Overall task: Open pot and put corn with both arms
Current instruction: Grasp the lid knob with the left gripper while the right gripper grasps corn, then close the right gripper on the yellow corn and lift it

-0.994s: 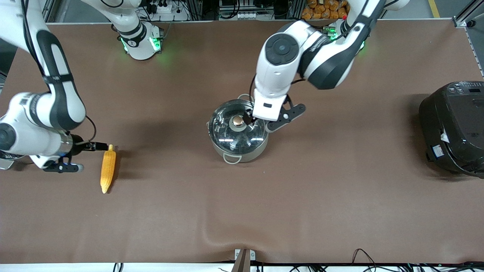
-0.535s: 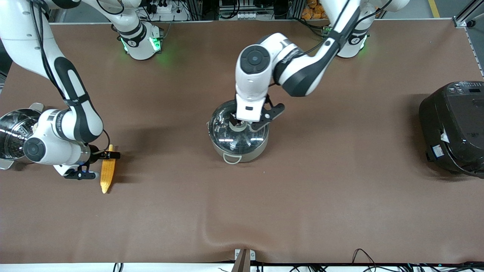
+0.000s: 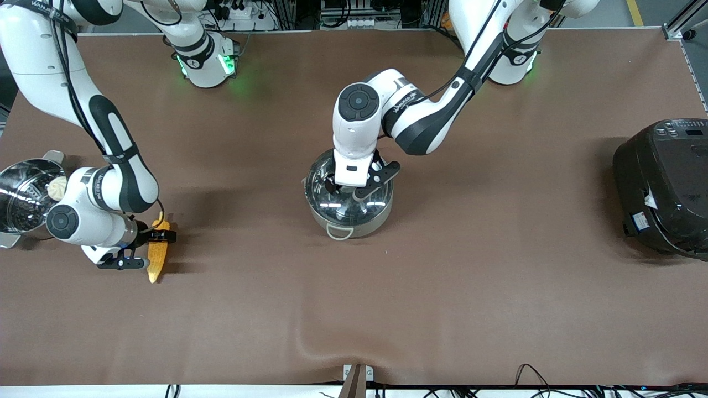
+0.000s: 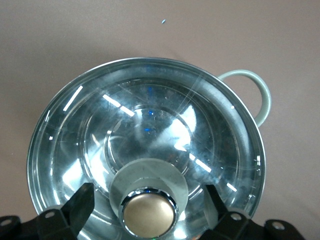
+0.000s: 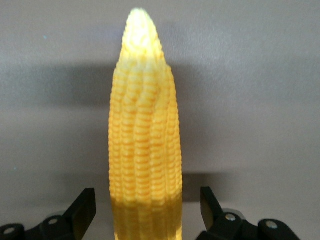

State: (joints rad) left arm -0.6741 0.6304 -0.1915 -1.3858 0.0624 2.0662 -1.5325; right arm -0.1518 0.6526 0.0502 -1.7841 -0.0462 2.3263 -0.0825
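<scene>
Stainless-steel round pot (image 3: pixel 348 213) with glass lid (image 4: pixel 145 145) mid brown tabletop (image 3: pixel 442 276). Left tool (image 4: pixel 148 202) over lid, fingers (image 4: pixel 80 205) spread wide, either side of copper knob (image 4: pixel 149 215), not clamped. Yellow-orange tapered corn cob (image 3: pixel 156 260) toward right arm's end from pot, flat on tabletop. Right tool (image 5: pixel 145 210) wide, straddling cob.

Table (image 3: pixel 498 309) covered by a brown cloth, slightly rucked into a low fold near the front-camera edge at mid-length. Small metal bracket (image 3: pixel 354 376) fixed at that edge; black cables (image 3: pixel 531 373) trail along it. Along the edge by the arm bases: aluminium frame rails (image 3: pixel 677 22), a white power strip (image 3: pixel 238 11), grey floor with a yellow line (image 3: pixel 635 12). Even overhead light, soft shadows on the cloth. Green glow on the cloth (image 3: pixel 243 83) beside one base.
</scene>
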